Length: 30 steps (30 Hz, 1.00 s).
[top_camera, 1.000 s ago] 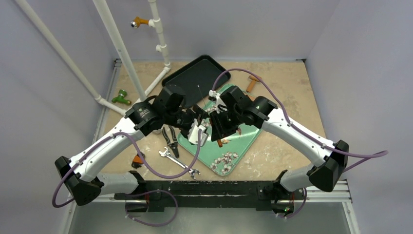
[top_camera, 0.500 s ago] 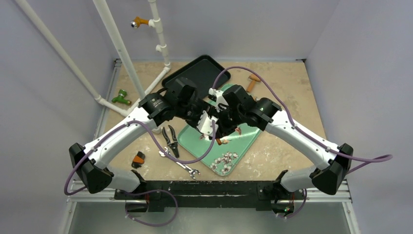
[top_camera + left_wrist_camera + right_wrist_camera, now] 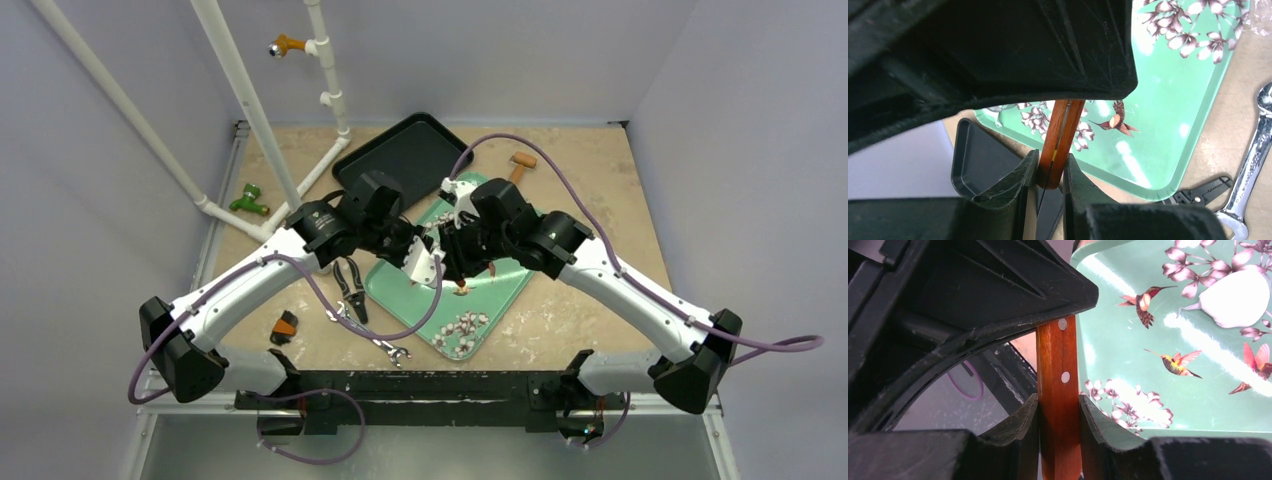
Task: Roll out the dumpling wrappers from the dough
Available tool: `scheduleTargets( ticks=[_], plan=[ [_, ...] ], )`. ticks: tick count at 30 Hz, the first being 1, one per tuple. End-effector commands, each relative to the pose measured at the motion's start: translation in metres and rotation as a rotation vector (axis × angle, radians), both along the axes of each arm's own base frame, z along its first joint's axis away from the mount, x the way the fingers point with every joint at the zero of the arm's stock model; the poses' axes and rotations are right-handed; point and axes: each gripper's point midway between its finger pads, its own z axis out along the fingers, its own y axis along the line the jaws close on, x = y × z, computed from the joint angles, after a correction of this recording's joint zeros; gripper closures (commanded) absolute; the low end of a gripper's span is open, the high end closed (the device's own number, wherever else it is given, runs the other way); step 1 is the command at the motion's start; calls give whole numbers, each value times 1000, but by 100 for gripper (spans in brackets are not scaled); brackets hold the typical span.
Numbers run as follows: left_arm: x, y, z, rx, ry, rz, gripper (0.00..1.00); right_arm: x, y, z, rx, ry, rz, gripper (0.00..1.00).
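Note:
A wooden tool handle (image 3: pixel 1057 360) with two metal rivets hangs over the green patterned tray (image 3: pixel 500 282), and both grippers hold it. My right gripper (image 3: pixel 1058 407) is shut on its narrow edges. In the left wrist view the handle (image 3: pixel 1060 135) shows edge-on, with my left gripper (image 3: pixel 1050 167) shut on one end. From above, the left gripper (image 3: pixel 428 262) and right gripper (image 3: pixel 455 262) meet over the tray, and the handle's tip (image 3: pixel 461 289) pokes out below. A white roundish turnip with a thin root lies on the tray (image 3: pixel 1128 360). The arms hide it from above.
A black tray (image 3: pixel 400 155) sits behind the green one. Pliers (image 3: pixel 350 285) and a wrench (image 3: pixel 365 335) lie on the table to the left of the green tray. White pipes (image 3: pixel 250 100) rise at the back left. A wooden-handled tool (image 3: pixel 518 168) lies at the back.
My left arm has swung right to meet the right gripper, and its jaws have closed onto the wooden handle. The right gripper has kept its hold and shifted slightly.

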Motion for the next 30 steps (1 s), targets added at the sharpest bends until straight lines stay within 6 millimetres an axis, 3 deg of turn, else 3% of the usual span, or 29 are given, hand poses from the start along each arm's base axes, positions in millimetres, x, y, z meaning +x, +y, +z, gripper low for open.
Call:
scheduleTargets(
  ticks=[1,6,8,13,16,19,21,25,30],
  plan=[
    [25,-23,64,-292,-170,93,100,5,19,30,219,-10,-63,66],
    [22,-23,79,-429,-259,82,100,11,14,35,347,28,-123,24],
    [21,-22,76,-434,-264,79,100,13,8,42,391,29,-145,16],
    [19,-23,67,-444,-270,65,100,8,6,54,468,23,-140,21],
    [18,-24,68,-451,-281,51,100,11,7,44,424,52,-149,25],
    [16,-23,62,-435,-298,28,100,13,8,56,452,52,-135,26],
    [14,-22,58,-425,-305,18,100,16,5,65,457,39,-148,27],
    [11,-21,55,-422,-311,1,100,25,-6,61,391,25,-206,29],
    [10,-22,56,-436,-314,-2,100,27,-2,57,361,63,-188,44]
  ],
)
